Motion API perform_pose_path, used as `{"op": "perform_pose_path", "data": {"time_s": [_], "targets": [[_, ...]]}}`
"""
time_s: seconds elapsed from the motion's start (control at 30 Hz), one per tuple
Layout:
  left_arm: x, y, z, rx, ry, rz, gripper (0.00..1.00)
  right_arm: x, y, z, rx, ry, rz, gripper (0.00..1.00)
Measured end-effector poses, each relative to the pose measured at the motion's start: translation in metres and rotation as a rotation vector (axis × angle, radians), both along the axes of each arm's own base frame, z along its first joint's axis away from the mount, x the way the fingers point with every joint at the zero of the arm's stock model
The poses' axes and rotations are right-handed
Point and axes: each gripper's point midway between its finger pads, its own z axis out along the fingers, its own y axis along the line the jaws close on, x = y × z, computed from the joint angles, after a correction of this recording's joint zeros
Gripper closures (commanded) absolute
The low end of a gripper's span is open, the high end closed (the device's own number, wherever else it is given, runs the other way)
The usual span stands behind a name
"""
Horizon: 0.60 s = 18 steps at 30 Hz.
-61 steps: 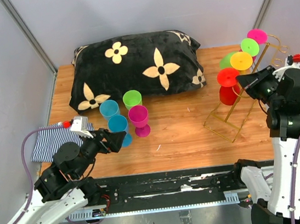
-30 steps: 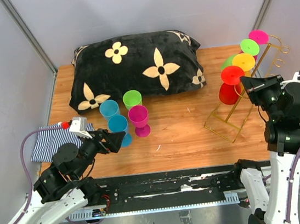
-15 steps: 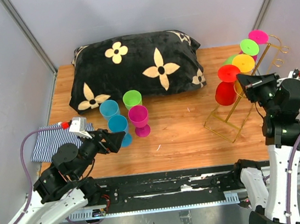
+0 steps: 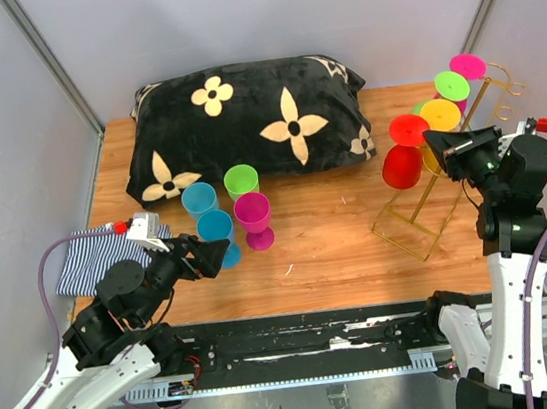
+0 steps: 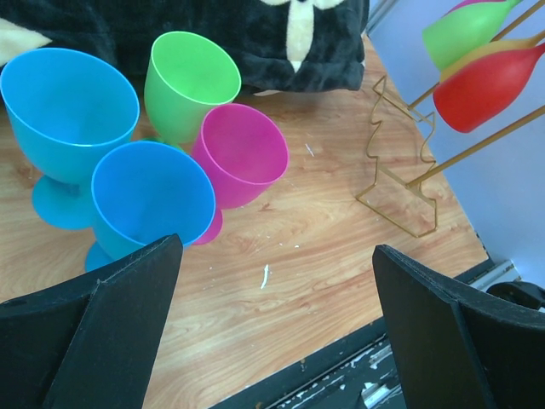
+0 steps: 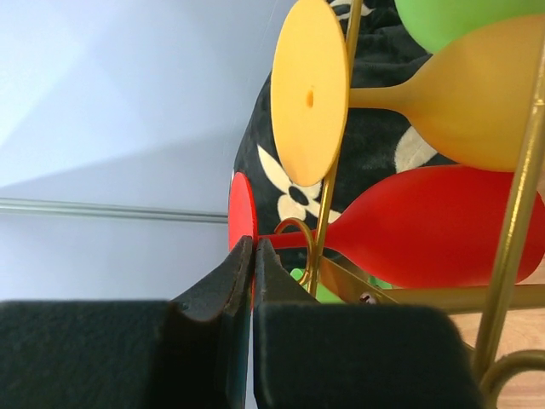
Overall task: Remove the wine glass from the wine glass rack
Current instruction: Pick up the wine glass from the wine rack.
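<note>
While on rack (image 6: 516, 221), red wine glass (image 6: 426, 226) foot between right jaws.

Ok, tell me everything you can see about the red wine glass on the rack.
The red wine glass looks like glossy opaque plastic: a flat round foot, thin stem, rounded bowl. It hangs tilted on the gold wine glass rack, lowest of the row, stem against a rail, bowl off the table. The yellow glass hangs just above it. The right pincer is shut at the rim of its foot, apparently pinching it.
</note>
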Motion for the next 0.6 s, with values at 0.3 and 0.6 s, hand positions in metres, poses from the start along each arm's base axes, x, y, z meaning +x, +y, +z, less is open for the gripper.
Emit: {"op": "perform_pose_path", "data": {"time_s": [0.3,0.6], "targets": [[0.001,-0.001,0.001,-0.002,-0.001,0.000,0.00,-0.001,0.012,0.004,-0.003,-0.018,0.076,0.99],[0.000,-0.001,0.001,-0.004,-0.001,-0.001,0.00,-0.004,0.024,0.006,-0.035,-0.044,0.167,0.99]]}}
